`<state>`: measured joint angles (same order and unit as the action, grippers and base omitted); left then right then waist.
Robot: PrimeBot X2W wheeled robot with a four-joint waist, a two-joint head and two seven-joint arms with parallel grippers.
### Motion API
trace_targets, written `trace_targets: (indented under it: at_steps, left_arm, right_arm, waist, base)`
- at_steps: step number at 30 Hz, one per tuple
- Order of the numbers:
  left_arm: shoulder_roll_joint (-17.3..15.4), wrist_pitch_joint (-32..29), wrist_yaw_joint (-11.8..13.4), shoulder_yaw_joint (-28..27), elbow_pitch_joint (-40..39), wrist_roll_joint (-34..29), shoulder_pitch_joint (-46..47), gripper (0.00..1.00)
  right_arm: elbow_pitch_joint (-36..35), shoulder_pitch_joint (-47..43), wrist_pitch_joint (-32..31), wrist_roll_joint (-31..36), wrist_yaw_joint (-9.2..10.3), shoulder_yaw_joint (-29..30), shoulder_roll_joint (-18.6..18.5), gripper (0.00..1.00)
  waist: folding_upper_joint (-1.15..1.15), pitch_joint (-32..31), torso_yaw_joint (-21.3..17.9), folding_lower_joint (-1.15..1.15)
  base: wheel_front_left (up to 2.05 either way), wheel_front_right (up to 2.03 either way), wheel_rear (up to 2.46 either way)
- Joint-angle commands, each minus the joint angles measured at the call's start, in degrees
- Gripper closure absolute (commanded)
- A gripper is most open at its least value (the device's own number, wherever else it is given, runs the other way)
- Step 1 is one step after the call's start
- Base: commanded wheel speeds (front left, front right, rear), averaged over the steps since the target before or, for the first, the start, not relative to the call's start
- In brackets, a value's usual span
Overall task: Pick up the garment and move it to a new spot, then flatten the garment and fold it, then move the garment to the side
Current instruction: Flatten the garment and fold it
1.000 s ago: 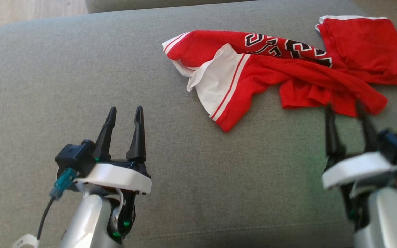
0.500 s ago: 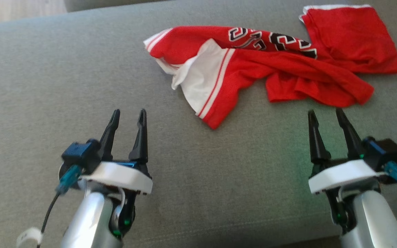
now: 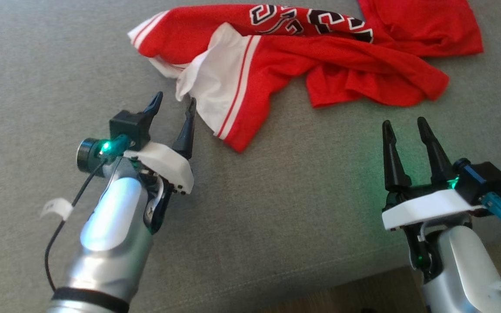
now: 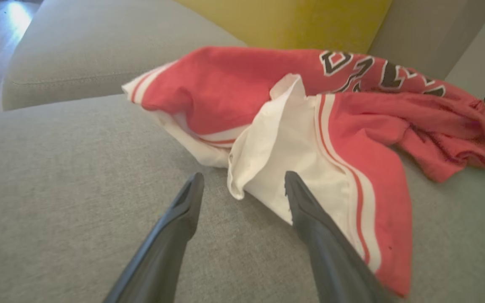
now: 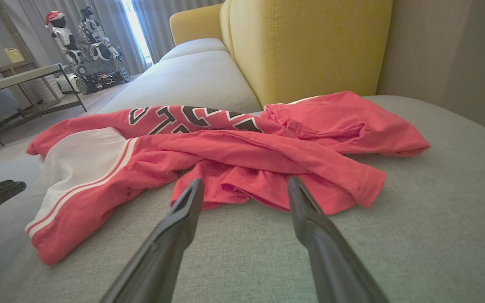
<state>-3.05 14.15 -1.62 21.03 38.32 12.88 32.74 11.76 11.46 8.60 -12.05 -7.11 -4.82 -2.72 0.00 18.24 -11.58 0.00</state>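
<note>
- One garment: a red jersey (image 3: 320, 56) with white panels, thin red-and-white stripes and a row of black-and-white lettering. It lies crumpled and unfolded on a grey sofa seat cushion (image 3: 276, 195), towards the far side of it.
- Two end effectors, each with two long dark fingers.
- The left end effector (image 3: 176, 97) has its jaws spread wide and grips nothing. It is low over the cushion at the jersey's white end. In the left wrist view the corner of one white flap sits between the two fingers, and the right-hand finger overlaps the white panel. Whether either finger touches the cloth cannot be told.
- The right end effector (image 3: 403, 121) is also wide open and grips nothing. It is near the cushion's front edge, short of the jersey's rumpled red hem and apart from it.
- One yellow backrest (image 5: 310, 42) rises just behind the jersey.
- A second grey seat cushion (image 5: 192, 71) lies beyond the first, so two are counted.
- In the right wrist view, one low table (image 5: 15, 78) and one other robot in a red cap (image 5: 59, 29) stand far off across the room.
- A strip of wooden floor (image 3: 363, 291) shows below the cushion's front edge.
</note>
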Motion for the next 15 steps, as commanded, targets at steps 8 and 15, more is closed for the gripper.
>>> trace_targets:
  at_steps: [8, 15]
  left_arm:
    - [-1.85, 0.43, 0.42, -0.96, 6.08, -1.31, 6.21, 0.0]
    - [-2.17, 0.77, 1.08, -1.24, 9.51, -1.54, 8.87, 0.0]
  right_arm:
    - [0.08, 2.29, 1.93, -0.94, -0.37, -1.47, -0.16, 0.0]
    - [1.18, 2.87, 2.71, -1.34, -0.37, -1.56, -0.16, 0.0]
  waist:
    - [0.0, 1.56, -2.04, 0.0]
    - [0.0, 2.13, -3.17, 0.0]
  base:
    - [0.0, 0.0, 0.0]
    - [0.0, 0.0, 0.0]
